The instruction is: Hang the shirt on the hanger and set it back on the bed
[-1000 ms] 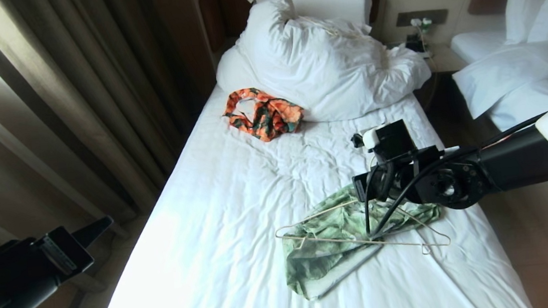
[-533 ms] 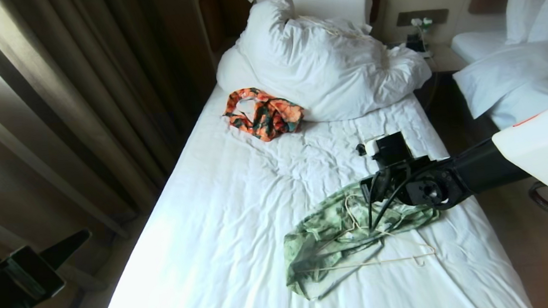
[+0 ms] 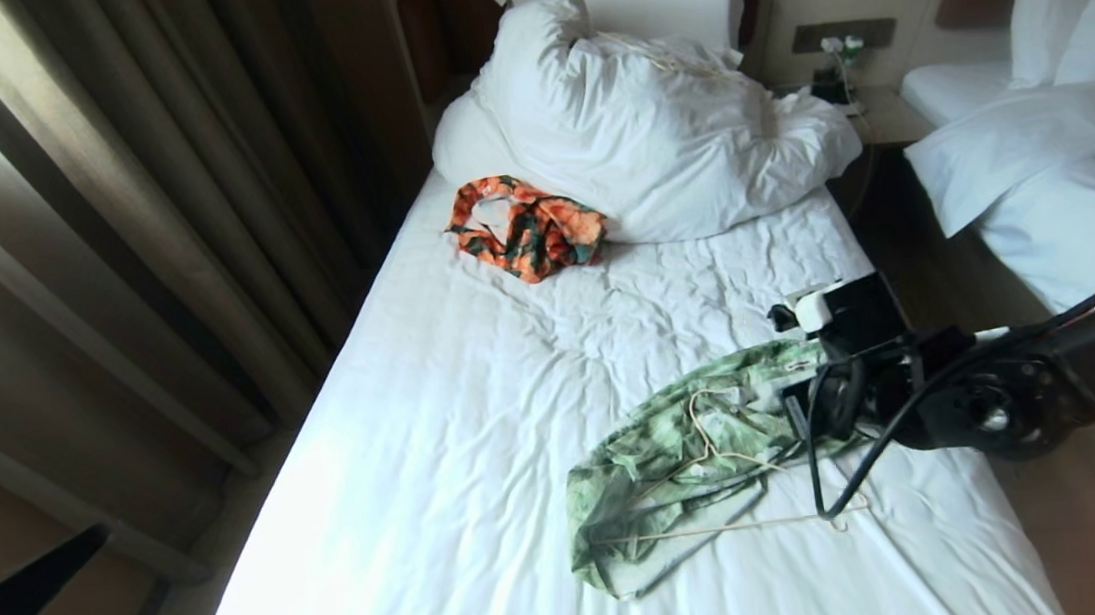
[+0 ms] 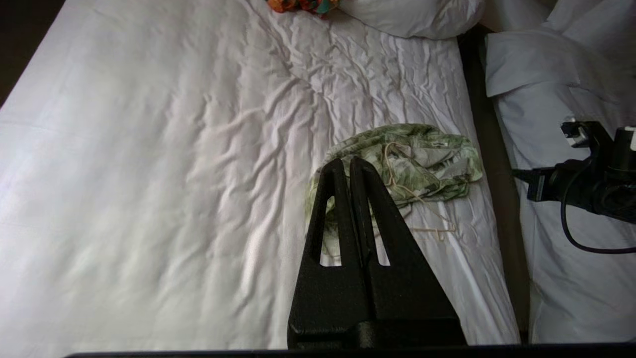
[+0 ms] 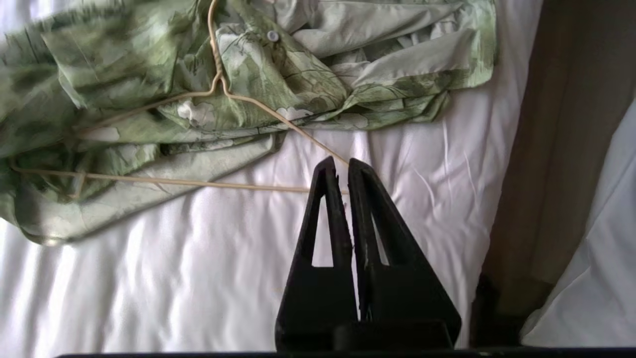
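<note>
Now, step in hand: judged as both arms drawing away, leaving the hanger and shirt on the bed.
Shirt: green-and-white leafy print cotton shirt [image 3: 692, 449], crumpled, lower right of centre on the white-sheeted bed [image 3: 474, 375].
Hanger: thin cream wire triangular hanger [image 3: 726, 491] lying partly across the shirt, its hook up on the cloth, its bar on the sheet.
Right gripper: [image 5: 343, 166] fingers closed, empty, hovering just by the hanger's near corner.
Left gripper: [image 4: 346, 166] fingers closed, empty, well back.
Doing it well: keep clear of wire and cloth.
Change: hanger previously lay spread wider across the shirt; right arm has drawn back toward frame's right; left arm slid out toward frame's lower left.
</note>
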`<state>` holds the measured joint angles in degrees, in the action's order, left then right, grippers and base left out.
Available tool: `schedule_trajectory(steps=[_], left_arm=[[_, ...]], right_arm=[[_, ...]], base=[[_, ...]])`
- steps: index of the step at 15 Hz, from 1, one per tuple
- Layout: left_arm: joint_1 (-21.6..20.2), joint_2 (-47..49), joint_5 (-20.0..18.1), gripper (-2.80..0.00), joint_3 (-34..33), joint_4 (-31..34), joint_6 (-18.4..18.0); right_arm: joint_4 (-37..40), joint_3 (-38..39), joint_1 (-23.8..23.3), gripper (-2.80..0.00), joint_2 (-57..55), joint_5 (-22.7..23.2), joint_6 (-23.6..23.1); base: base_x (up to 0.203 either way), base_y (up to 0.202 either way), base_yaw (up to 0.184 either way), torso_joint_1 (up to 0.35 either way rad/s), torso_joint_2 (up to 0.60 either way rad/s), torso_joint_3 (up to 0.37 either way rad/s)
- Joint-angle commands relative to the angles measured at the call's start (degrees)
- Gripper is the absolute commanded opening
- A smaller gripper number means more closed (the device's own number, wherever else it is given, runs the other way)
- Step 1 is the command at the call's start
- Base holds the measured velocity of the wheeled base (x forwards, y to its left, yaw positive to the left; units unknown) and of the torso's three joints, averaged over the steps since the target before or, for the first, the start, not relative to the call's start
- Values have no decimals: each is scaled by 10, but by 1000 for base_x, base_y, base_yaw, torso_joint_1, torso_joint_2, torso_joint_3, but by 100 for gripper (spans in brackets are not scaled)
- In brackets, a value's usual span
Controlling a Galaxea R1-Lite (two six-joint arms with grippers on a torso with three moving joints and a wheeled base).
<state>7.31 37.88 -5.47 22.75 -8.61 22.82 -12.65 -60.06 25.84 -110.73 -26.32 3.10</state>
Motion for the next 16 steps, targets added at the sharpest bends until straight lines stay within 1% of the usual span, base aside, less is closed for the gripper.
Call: schedule_trajectory(steps=[1,4,6,8,9,10,11,14,16], left_arm=[[6,-67,-8,-280,8,30,2],[7,-132,-9,-280,29,98,2],[5,-170,-4,-280,58,174,0],[-27,-187,32,-280,82,207,0],[-44,-210,40,-280,85,227,-2],[-60,-227,45,-280,87,262,-15],[-73,-245,46,-280,85,286,-47],[-79,-290,48,-280,47,298,-116],[-78,-314,52,-280,14,297,-145]], right_arm=[[-1,42,3,-280,100,-13,4],[9,105,6,-280,272,-30,6],[54,125,8,-280,396,-35,7],[108,128,5,-280,501,-43,8],[138,126,-2,-280,549,-48,8],[171,121,-14,-280,588,-52,8],[210,112,-33,-280,625,-55,8],[283,97,-96,-280,721,-55,9],[357,96,-142,-280,778,-51,9]], base=[[0,0,0,0,0,0],[0,0,0,0,0,0],[0,0,0,0,0,0],[0,0,0,0,0,0],[0,0,0,0,0,0],[0,0,0,0,0,0],[0,0,0,0,0,0],[0,0,0,0,0,0],[0,0,0,0,0,0]])
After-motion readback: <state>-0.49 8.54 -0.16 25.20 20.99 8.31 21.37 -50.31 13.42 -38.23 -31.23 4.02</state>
